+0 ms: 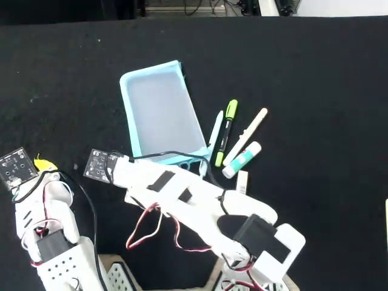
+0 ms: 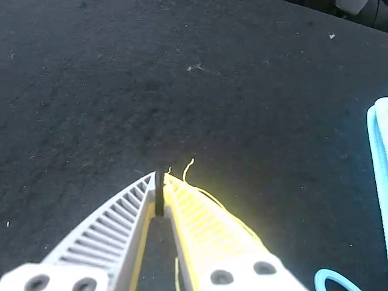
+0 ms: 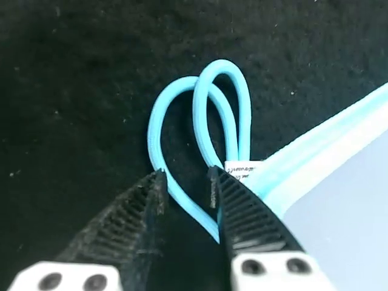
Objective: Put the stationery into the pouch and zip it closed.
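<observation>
The light blue pouch (image 1: 160, 109) lies flat mid-table, with its edge at one side of the left wrist view (image 2: 379, 163). Its blue cord loop (image 3: 200, 115) lies on the cloth at a pouch corner. My right gripper (image 3: 185, 185) is open, its fingertips on either side of one strand of that loop. The right arm (image 1: 182, 194) lies across the pouch's near edge. To the right of the pouch lie a white-blue pen (image 1: 216, 128), a green highlighter (image 1: 225, 130), a cream pen (image 1: 247, 132), a glue stick (image 1: 241, 159) and a small white eraser (image 1: 242, 182). My left gripper (image 2: 159, 182) is shut and holds nothing, low over bare cloth left of the pouch.
Black cloth (image 1: 315, 91) covers the whole table. The left arm (image 1: 48, 230) stands at the near left corner. Open cloth lies to the right of the stationery and beyond the pouch.
</observation>
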